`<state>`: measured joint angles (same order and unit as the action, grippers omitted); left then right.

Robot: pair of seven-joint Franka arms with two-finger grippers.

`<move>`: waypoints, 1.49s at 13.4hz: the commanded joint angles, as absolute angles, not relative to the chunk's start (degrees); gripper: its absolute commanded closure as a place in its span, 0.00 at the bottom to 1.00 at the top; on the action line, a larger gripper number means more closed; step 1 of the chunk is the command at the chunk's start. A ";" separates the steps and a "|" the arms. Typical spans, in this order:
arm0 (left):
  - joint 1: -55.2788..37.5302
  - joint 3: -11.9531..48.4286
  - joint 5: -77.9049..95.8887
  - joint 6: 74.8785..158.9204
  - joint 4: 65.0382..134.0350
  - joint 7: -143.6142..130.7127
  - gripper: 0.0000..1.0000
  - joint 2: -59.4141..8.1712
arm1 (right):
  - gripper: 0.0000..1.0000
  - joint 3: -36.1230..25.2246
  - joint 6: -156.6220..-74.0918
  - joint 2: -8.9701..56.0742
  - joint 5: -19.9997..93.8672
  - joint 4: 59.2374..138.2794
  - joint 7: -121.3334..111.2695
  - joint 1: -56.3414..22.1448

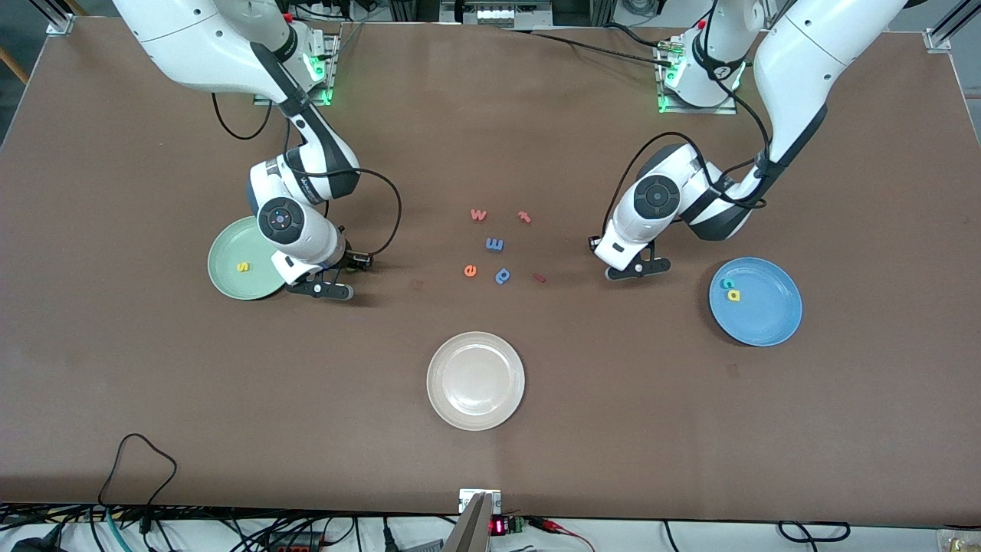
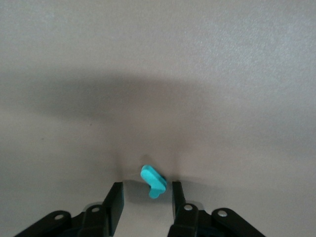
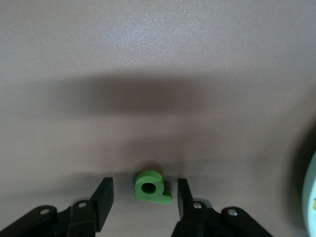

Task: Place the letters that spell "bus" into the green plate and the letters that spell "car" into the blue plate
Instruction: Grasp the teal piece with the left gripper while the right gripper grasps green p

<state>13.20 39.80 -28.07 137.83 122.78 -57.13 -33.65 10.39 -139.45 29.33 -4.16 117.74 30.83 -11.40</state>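
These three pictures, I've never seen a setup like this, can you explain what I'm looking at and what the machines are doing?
Two white robot arms stand at a brown table, each ending in a two-finger gripper. The wide picture looks down from a high camera facing them; the other two come from cameras on the arms' wrists.

On the table lie a round pale green plate holding a yellow letter s, a round bright blue plate holding a teal c and a yellow a, an empty cream-white plate, and loose small plastic letters in the middle.

The left gripper is low at the table with a small teal letter between its fingers, neither finger touching it. The right gripper, beside the green plate, straddles a small green letter with gaps on both sides. Neither letter is lifted.
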 commanded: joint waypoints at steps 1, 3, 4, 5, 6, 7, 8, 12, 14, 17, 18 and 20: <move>13.27 39.55 -30.15 140.45 122.43 -58.54 0.54 -34.98 | 0.39 9.93 -139.31 29.36 -4.04 117.51 31.55 -11.95; 13.27 39.55 -30.15 140.45 122.43 -58.54 0.58 -35.16 | 0.39 9.93 -139.31 29.36 -4.04 118.38 31.55 -11.95; 13.27 39.55 -30.15 140.54 122.43 -58.54 0.62 -35.24 | 0.39 9.93 -139.22 29.27 -4.04 118.65 31.55 -11.95; 13.27 39.46 -30.23 140.89 122.52 -58.54 0.67 -35.24 | 0.39 9.93 -139.22 29.27 -4.04 118.91 31.55 -11.95; 13.10 39.55 -30.15 140.89 122.52 -58.54 0.75 -35.24 | 0.40 9.93 -139.22 29.27 -4.04 119.00 31.55 -11.95; 13.10 39.55 -30.23 140.89 122.52 -58.62 0.84 -35.24 | 0.41 9.93 -139.22 29.27 -4.04 119.09 31.55 -11.95; 13.10 39.55 -30.23 140.80 122.52 -58.54 0.91 -35.24 | 0.47 9.93 -139.22 29.27 -4.04 119.09 31.55 -12.04; 13.80 39.55 -30.23 139.84 122.43 -57.83 0.98 -33.93 | 0.69 9.93 -139.04 29.27 -4.04 119.00 31.46 -11.95; 13.89 39.64 -30.23 135.03 121.47 -57.57 0.98 -31.74 | 0.83 9.93 -139.04 29.27 -4.04 118.92 31.38 -11.95; 14.76 39.73 -30.23 118.88 113.94 -48.90 0.98 -29.27 | 0.91 9.84 -139.04 28.74 -4.04 118.65 30.50 -11.78; 16.59 39.73 -30.23 113.87 110.60 -43.30 0.98 -29.27 | 0.91 9.67 -138.96 28.04 -4.04 118.57 30.15 -11.60; 21.68 39.55 -30.23 110.92 107.68 -33.28 0.98 -29.27 | 0.94 8.97 -136.68 25.68 -4.39 118.30 28.48 -10.82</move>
<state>16.87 39.48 -29.35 114.10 110.50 -42.58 -29.49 9.70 -139.06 28.65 -4.28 118.17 30.32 -11.46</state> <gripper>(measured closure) 0.828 0.656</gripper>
